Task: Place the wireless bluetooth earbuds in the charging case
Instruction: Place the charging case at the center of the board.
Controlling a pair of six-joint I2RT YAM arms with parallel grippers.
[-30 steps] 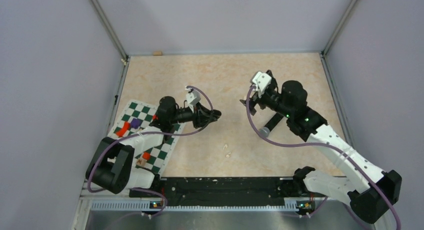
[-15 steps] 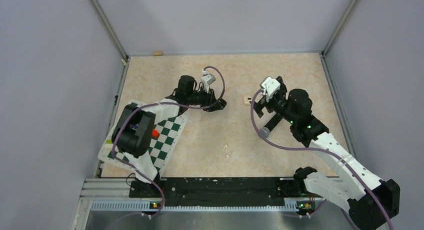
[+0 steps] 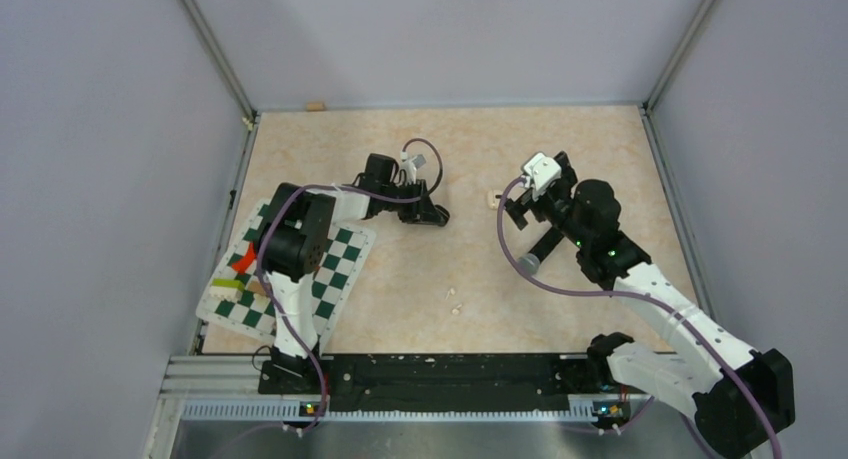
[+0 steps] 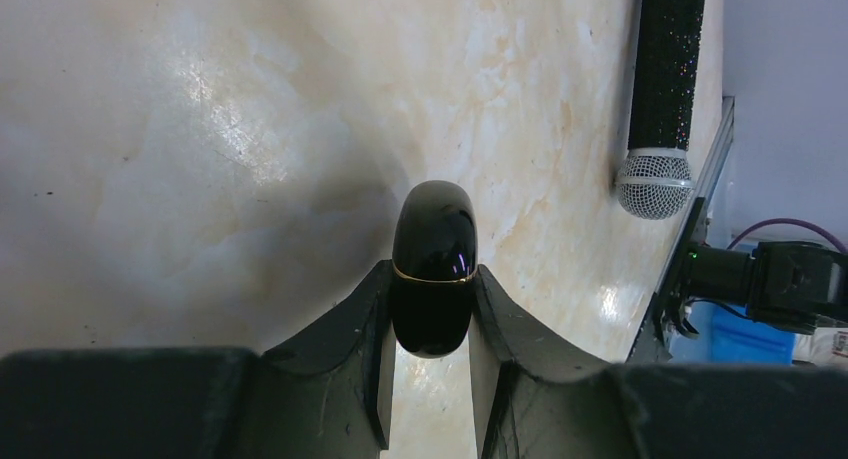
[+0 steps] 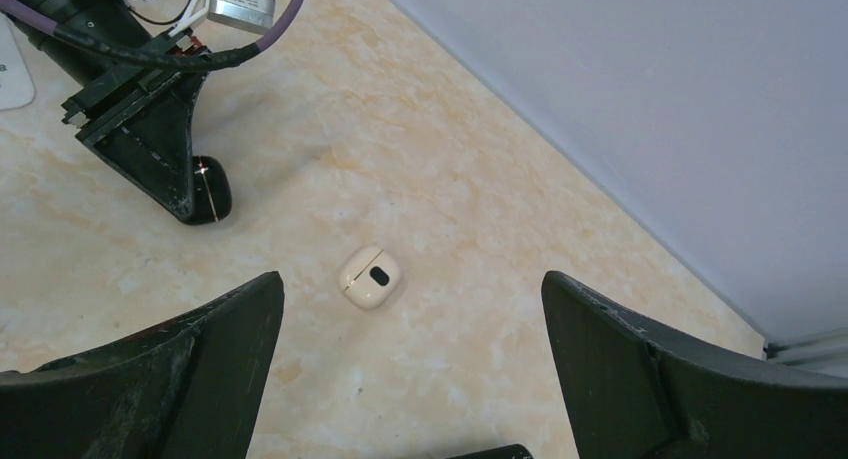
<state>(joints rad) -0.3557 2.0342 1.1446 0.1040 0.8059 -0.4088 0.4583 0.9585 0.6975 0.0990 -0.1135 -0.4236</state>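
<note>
My left gripper (image 3: 437,217) (image 4: 432,309) is shut on a glossy black charging case (image 4: 433,264) with a gold seam, held low over the table; the right wrist view shows that case (image 5: 210,191) too. A closed white charging case (image 3: 492,198) (image 5: 370,277) lies on the table just ahead of my right gripper (image 3: 512,211) (image 5: 410,284), which stands wide open and holds nothing. Two tiny white earbuds (image 3: 454,300) lie on the table nearer the arm bases, apart from both grippers.
A black microphone (image 3: 540,249) (image 4: 662,79) lies under the right arm, its mesh head toward the bases. A green-and-white checkered mat (image 3: 335,279) with small coloured blocks sits at the left under the left arm. Grey walls enclose the table.
The left arm swung its elbow over the mat and carried the black case toward the back. The right gripper drew rightward, uncovering the white case.
</note>
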